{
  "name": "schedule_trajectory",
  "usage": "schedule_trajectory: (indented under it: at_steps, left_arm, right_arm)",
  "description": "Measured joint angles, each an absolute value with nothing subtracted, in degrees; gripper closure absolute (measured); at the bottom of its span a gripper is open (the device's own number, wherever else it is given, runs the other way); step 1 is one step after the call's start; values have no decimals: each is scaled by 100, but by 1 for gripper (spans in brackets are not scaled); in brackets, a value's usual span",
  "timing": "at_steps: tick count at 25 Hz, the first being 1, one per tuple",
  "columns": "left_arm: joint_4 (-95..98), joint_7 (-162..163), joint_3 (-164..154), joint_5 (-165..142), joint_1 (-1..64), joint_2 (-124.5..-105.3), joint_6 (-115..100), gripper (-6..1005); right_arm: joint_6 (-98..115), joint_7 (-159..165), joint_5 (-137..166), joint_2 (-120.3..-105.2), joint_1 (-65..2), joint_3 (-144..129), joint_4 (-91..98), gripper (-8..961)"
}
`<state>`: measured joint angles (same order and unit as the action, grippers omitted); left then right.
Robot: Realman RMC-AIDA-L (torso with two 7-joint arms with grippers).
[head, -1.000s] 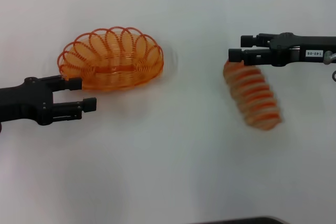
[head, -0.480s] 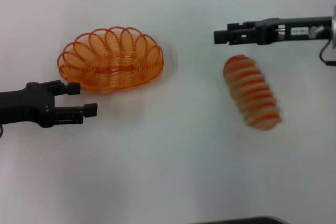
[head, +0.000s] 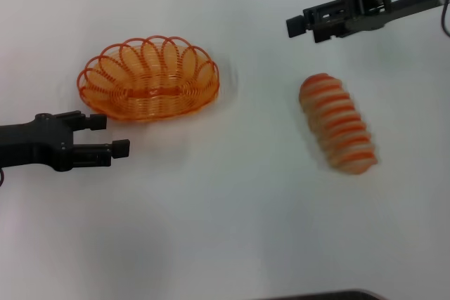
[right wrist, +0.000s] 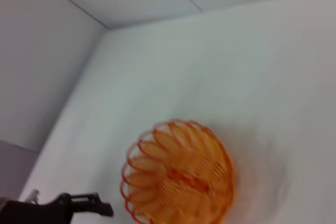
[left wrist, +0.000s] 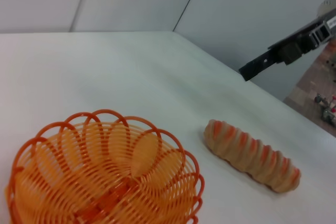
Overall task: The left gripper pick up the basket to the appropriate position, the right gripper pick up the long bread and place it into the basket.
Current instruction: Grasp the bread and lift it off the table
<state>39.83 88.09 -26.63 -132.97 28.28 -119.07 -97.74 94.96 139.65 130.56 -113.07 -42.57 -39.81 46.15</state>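
Note:
The orange wire basket (head: 149, 79) stands on the white table at the left, empty; it also shows in the left wrist view (left wrist: 105, 177) and the right wrist view (right wrist: 178, 174). My left gripper (head: 111, 135) is open and empty, just in front of the basket's near-left rim and not touching it. The long bread (head: 338, 133) lies on the table at the right, tan with orange-red stripes, and also shows in the left wrist view (left wrist: 252, 153). My right gripper (head: 304, 27) is open and empty, raised behind the bread's far end and clear of it.
The white table (head: 225, 209) is bare between the basket and the bread. A dark edge (head: 323, 295) shows at the bottom of the head view. White walls rise behind the table in both wrist views.
My right gripper has moved from over the bread's far end up and back, away from it. My left gripper has drawn slightly back from the basket rim. Basket and bread have not moved.

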Motion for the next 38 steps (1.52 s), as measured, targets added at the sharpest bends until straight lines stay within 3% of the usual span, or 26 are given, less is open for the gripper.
schedule_trajectory:
  at_steps: [4, 11, 38]
  left_arm:
    - [4006, 8809, -2661, -13330, 2811, -11901, -9764, 95]
    - [4028, 8812, -2631, -13456, 2834, -11869, -9800, 95]
    - [4005, 8807, -2585, -13437, 2801, -11897, -9742, 94]
  right_arm:
    - [9756, 14828, 14003, -11338, -4620, -3971, 4743, 49]
    - [9801, 15252, 15679, -11528, -5163, -4145, 4738, 50]
    - [8907, 15644, 16273, -11795, -5490, -5573, 3967, 55]
